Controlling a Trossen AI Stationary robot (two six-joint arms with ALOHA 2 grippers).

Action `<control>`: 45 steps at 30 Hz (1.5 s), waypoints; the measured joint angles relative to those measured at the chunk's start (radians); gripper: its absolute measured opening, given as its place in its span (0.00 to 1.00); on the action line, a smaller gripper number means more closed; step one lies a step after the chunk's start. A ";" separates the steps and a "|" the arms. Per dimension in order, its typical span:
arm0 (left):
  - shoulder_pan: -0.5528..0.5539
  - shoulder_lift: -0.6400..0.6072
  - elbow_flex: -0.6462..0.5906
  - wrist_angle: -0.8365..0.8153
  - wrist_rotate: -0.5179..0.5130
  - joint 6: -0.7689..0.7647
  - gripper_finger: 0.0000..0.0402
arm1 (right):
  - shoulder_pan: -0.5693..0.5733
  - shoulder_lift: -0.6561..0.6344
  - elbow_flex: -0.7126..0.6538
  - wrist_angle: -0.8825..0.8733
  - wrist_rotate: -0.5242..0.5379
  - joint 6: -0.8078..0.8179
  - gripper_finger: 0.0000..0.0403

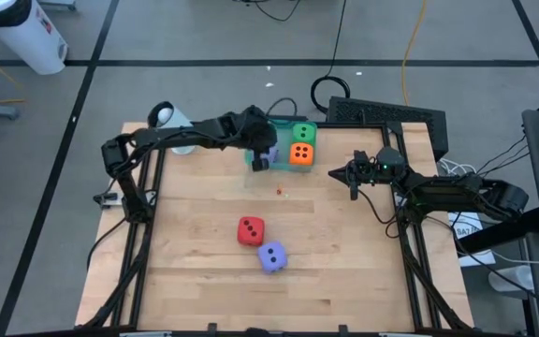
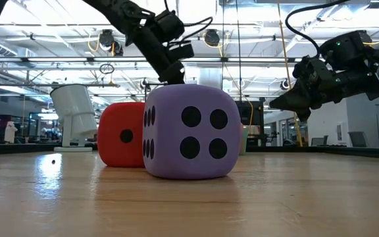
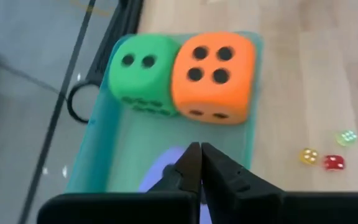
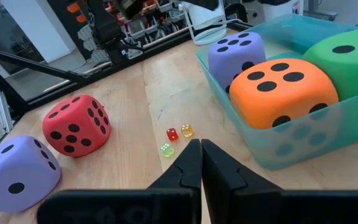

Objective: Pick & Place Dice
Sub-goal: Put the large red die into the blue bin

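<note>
Dice still loose on the bare wood come first: nearest the table's front edge sits a purple-blue soft foam cube (image 1: 271, 256) with dark pips, touching a red soft cube (image 1: 251, 230) just behind it. Farther back, three tiny hard dice (image 4: 176, 139) — one red, one yellow, one green — lie near the translucent teal plastic tray (image 4: 303, 146). That tray holds three big cubes: an orange one (image 1: 301, 154), a green one (image 1: 304, 134) and a second purple-blue one (image 4: 236, 52). So five big dice in all, three in, two out. The left gripper (image 1: 261, 161) hangs over the tray above the purple cube, fingers pressed together and empty; the right gripper (image 1: 354, 180), also closed on nothing, waits beside the tray. To go on well, I judge the left arm should lift clear of the tray wall, spread its fingers wide, and take the red cube squarely across flat faces without nudging its purple neighbour.
</note>
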 joint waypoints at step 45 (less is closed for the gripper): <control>0.171 -0.558 -0.971 1.077 0.331 -0.437 0.00 | 0.285 0.000 0.122 0.145 0.287 -0.209 0.00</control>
